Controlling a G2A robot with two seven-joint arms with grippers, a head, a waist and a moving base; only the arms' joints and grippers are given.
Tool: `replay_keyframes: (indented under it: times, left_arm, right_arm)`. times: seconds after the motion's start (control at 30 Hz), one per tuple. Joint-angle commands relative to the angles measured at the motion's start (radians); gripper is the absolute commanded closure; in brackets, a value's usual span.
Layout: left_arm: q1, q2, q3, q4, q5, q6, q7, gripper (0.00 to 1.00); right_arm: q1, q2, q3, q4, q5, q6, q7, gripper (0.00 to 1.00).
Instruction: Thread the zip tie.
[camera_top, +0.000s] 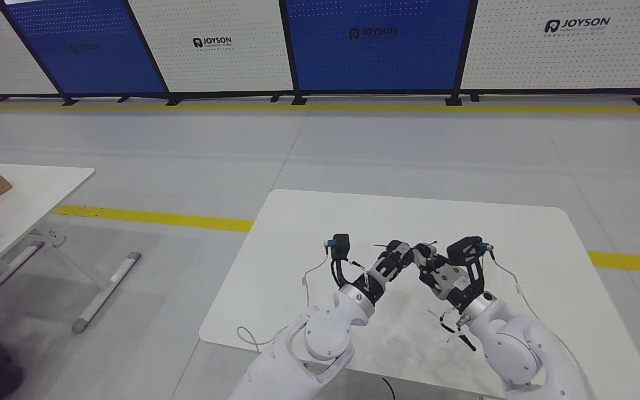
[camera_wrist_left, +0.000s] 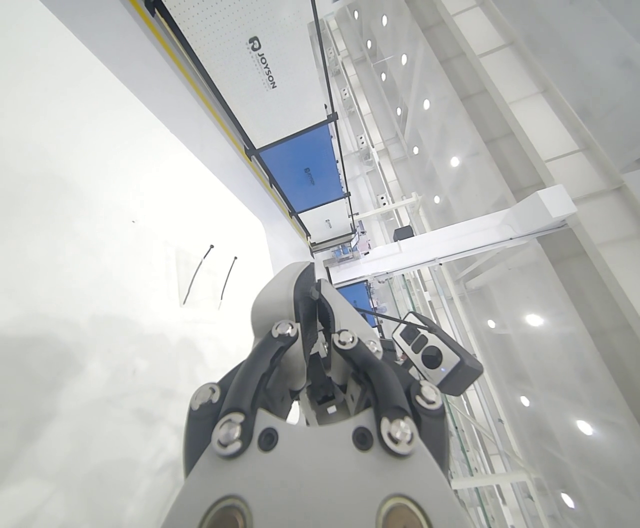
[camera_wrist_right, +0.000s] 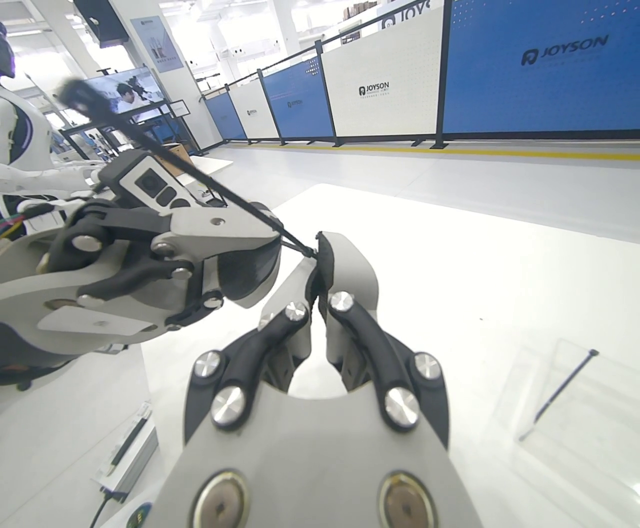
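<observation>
We see left end effector (camera_wrist_left: 316, 300) and right end effector (camera_wrist_right: 318, 262) both clamped on zip tie (camera_wrist_right: 200, 172), mid-air over desk (camera_top: 500, 230) centre, left at right's 9 o'clock. Risk: slight wrist misalignment buckles tie, tip misses head

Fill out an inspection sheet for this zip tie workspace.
Surface: white table, bare around the arms.
Job's things: black zip tie held in the air between both grippers; two spare zip ties lie in a clear tray.
Clutter: grey box near the table edge.
Grippers: left gripper shut on the zip tie; right gripper shut on its end, tip to tip with the left.
Cables: thin wrist cable loops off an arm; loose cable at the table's near edge.
Surroundings: partition panels, yellow floor line, second table.
</observation>
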Motion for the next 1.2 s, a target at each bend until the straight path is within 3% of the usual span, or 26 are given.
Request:
replay_keyframes:
  times: [0.0,1.17]
  left_arm:
    - [0.001,0.000,0.000,-0.003,-0.001,-0.004,0.002,1.00]
    - [0.037,0.003,-0.017,-0.081,0.005,-0.046,0.007,1.00]
  right_arm:
    - [0.000,0.000,-0.001,0.001,-0.003,-0.001,0.004,1.00]
    - [0.027,0.000,-0.012,0.050,0.025,-0.003,0.038,1.00]
